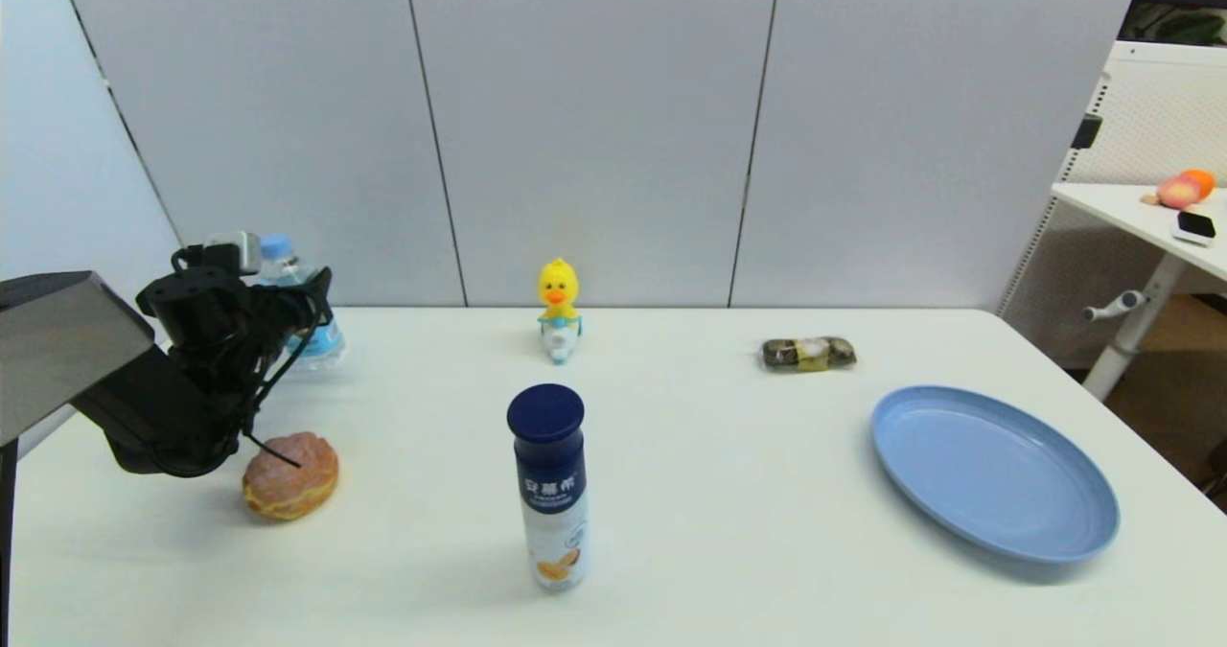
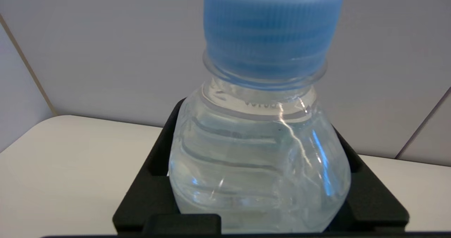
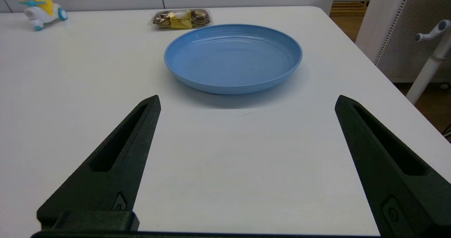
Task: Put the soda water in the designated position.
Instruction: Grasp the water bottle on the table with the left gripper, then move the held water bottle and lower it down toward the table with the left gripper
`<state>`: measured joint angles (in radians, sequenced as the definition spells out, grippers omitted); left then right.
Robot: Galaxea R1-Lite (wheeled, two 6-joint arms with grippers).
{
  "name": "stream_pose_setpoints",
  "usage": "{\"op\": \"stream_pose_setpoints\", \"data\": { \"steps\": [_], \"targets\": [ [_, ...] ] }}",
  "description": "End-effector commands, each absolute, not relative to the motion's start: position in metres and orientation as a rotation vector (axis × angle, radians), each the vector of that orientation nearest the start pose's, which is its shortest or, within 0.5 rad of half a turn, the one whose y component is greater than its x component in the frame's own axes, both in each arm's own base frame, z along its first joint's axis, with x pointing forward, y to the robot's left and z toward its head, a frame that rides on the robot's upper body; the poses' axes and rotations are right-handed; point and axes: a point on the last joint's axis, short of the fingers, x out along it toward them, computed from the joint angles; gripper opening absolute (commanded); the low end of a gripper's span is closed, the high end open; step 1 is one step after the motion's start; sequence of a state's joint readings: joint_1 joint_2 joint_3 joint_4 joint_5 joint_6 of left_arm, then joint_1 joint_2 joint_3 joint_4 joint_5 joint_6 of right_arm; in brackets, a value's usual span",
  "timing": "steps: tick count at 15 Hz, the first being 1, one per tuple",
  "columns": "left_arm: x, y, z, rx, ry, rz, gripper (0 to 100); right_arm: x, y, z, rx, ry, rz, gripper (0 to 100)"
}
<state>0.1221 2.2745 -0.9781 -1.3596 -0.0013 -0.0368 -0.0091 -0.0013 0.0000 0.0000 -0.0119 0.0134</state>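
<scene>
1. The soda water [image 1: 288, 283] stands upright at the far left corner of the table [image 1: 729, 494], close to the back edge and the grey wall panels. Its light-blue cap shows above the black arm, and a strip of blue label shows near its base.
2. The left gripper [image 1: 305, 316] is at that same far left corner, with the bottle between its fingers. In the left wrist view the clear ribbed shoulder of the soda water [image 2: 259, 167] fills the gap, and a black finger [image 2: 155, 181] presses against each side of it, so the gripper is closed on the bottle. Whether the base sits on the table or is just off it I cannot tell.
3. A round pink-topped bun [image 1: 289, 474] lies near the left edge, nearer the front than the bottle and just beside the left arm.
4. A taller bottle with a dark-navy cap [image 1: 548, 489] stands upright towards the front edge, around the middle.
5. A yellow duck toy [image 1: 559, 323] sits at the middle of the back edge.
6. A small wrapped snack pack [image 1: 808, 354] lies near the back edge, right of the duck.
7. A blue plate [image 1: 997, 522] rests near the right edge.
8. The right gripper [image 3: 246, 104] hovers over the front right part of the table, its fingers spread wide with nothing between them, and the blue plate [image 3: 197, 83] lies beyond them.
</scene>
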Motion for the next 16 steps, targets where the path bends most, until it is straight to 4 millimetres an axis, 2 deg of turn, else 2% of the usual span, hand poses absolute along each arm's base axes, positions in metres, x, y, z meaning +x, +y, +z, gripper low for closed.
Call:
{"op": "stream_pose_setpoints", "data": {
  "steps": [1, 5, 8, 11, 16],
  "targets": [
    [0.412, 0.051, 0.095, -0.031, -0.093, 0.122, 0, -0.023, 0.0, 0.075, 0.014, -0.002, -0.018, 100],
    [0.406, 0.052, 0.109, -0.009, -0.121, 0.125, 0, -0.023, 0.0, 0.075, 0.014, -0.002, -0.021, 100],
    [0.389, 0.05, 0.124, -0.004, -0.128, 0.126, 0, -0.023, 0.0, 0.075, 0.014, -0.002, -0.021, 100],
    [0.357, 0.061, 0.141, 0.044, -0.124, 0.169, 0, -0.023, 0.0, 0.075, 0.014, -0.002, -0.021, 100],
    [0.291, 0.067, 0.159, 0.068, -0.104, 0.225, 0, -0.023, 0.0, 0.075, 0.014, -0.002, -0.021, 100]
  ]
}}
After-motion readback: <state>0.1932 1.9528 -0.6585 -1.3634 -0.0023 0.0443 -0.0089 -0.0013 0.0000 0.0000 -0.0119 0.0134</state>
